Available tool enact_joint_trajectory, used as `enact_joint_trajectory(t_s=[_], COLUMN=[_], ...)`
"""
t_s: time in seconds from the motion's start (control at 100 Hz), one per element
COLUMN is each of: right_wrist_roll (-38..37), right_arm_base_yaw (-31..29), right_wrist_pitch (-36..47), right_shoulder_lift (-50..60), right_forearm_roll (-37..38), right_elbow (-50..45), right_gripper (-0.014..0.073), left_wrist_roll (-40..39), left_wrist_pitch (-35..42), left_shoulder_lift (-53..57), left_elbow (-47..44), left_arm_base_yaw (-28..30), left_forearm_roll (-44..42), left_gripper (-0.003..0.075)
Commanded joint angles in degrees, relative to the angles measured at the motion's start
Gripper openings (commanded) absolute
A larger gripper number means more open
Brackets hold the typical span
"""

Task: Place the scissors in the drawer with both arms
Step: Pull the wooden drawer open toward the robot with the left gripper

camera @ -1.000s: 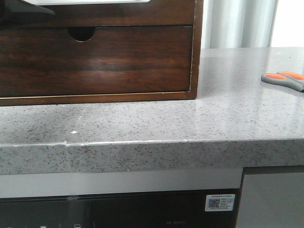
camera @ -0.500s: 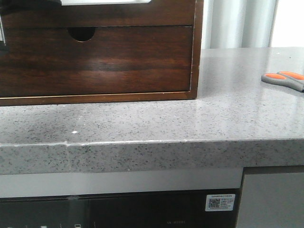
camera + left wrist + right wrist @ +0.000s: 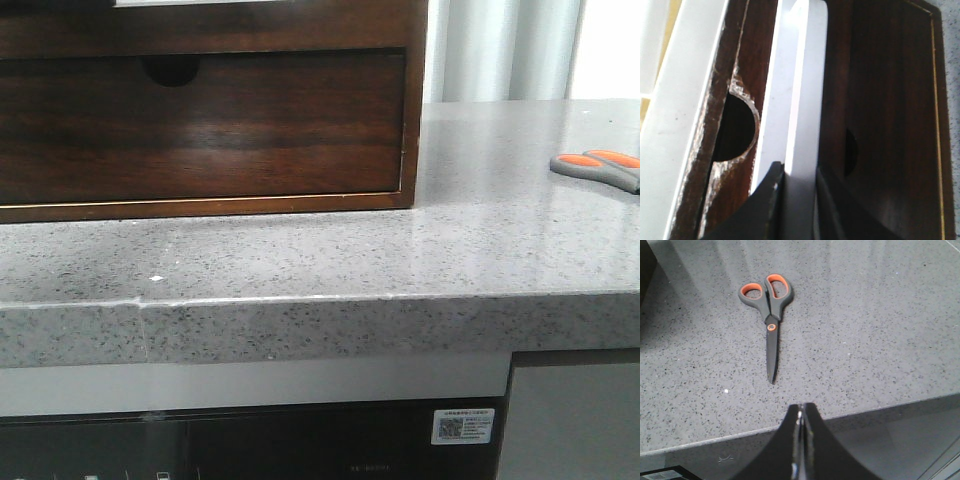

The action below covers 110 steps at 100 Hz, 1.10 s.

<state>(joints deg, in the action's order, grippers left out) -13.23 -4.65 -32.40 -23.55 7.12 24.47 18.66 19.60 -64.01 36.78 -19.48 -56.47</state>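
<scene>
Speckled grey stone counter (image 3: 480, 240) — pale curtain (image 3: 505, 50) behind, dark glossy appliance panel (image 3: 250, 445) beneath it.

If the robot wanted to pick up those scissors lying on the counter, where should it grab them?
Probably at the narrow neck near the orange pivot of the scissors, coming straight down from above. They lie flat and closed on the grey counter, so the sides of the slim blades offer the right hand an easy pinch.
</scene>
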Motion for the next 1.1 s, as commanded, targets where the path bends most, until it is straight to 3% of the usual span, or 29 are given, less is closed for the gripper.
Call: enact_joint_trajectory(t_s=[0.0,0.46,0.8,1.09], right_wrist_roll=[0.1,0.1,0.1,0.1], right_arm_base_yaw=[0.0,0.0,0.0,0.0], right_wrist_pitch=[3.9,3.9,3.9,3.4], right_shoulder_lift=[-0.8,-0.8,-0.8,-0.8], right_forearm_roll=[0.4,0.4,0.4,0.4], right_elbow=[1.9,1.9,1.9,1.9], right_gripper=[-0.0106,-0.0106,-0.0106,-0.0106], left_wrist_roll=[-2.0,-2.0,-2.0,-3.4], left_wrist_pitch=[3.0,2.9,2.0,2.3], left_shoulder_lift=[3.6,16.2,20.2,20.2], left_elbow=[0.7,-9.5,-11.6,-11.6], left_arm_base_yaw=[-0.4,-7.0,-7.6,-7.6], left_forearm_roll=[4.0,4.0,4.2,4.8], left_gripper=[0.0004,0.0004,0.0011,0.0304])
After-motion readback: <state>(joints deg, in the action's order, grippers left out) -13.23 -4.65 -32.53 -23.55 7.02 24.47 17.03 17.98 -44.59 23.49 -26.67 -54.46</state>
